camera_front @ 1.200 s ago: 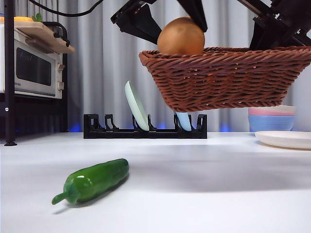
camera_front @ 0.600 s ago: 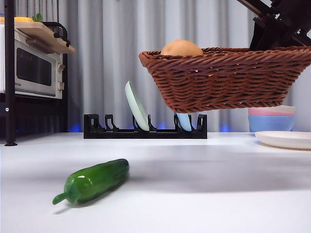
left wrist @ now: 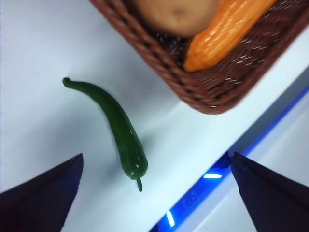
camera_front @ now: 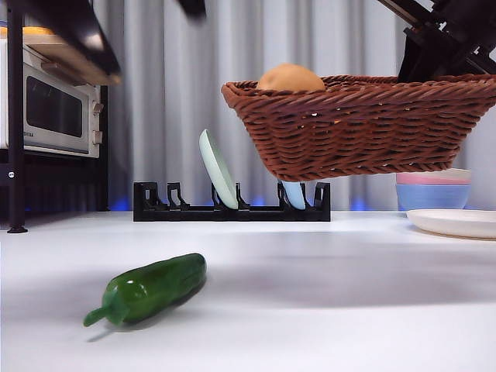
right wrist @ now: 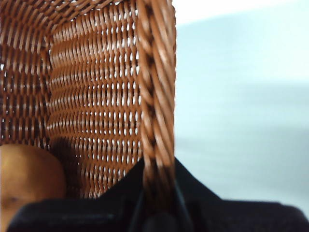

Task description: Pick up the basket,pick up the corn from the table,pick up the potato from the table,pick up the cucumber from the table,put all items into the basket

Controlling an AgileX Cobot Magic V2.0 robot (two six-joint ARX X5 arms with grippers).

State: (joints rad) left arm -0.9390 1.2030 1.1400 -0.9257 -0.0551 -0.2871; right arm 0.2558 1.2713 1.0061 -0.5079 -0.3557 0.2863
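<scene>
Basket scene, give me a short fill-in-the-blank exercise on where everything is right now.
1. The right claw is shut on the basket's ____.
2. The cucumber lies on the ____.
3. Beside the potato in the basket lies the ____.
4. The left claw is open above the ____.

Missing: rim; table; corn; cucumber

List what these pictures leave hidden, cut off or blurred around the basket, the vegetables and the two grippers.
- Corn: hidden in the front view by the basket wall; cut by the edge in the left wrist view.
- Potato: only its top shows over the rim in the front view.
- Left gripper: a blurred dark shape at the top of the front view.
- Right gripper: its tips are hidden by the basket rim that it clamps.
- Cucumber: fully visible on the table.
</scene>
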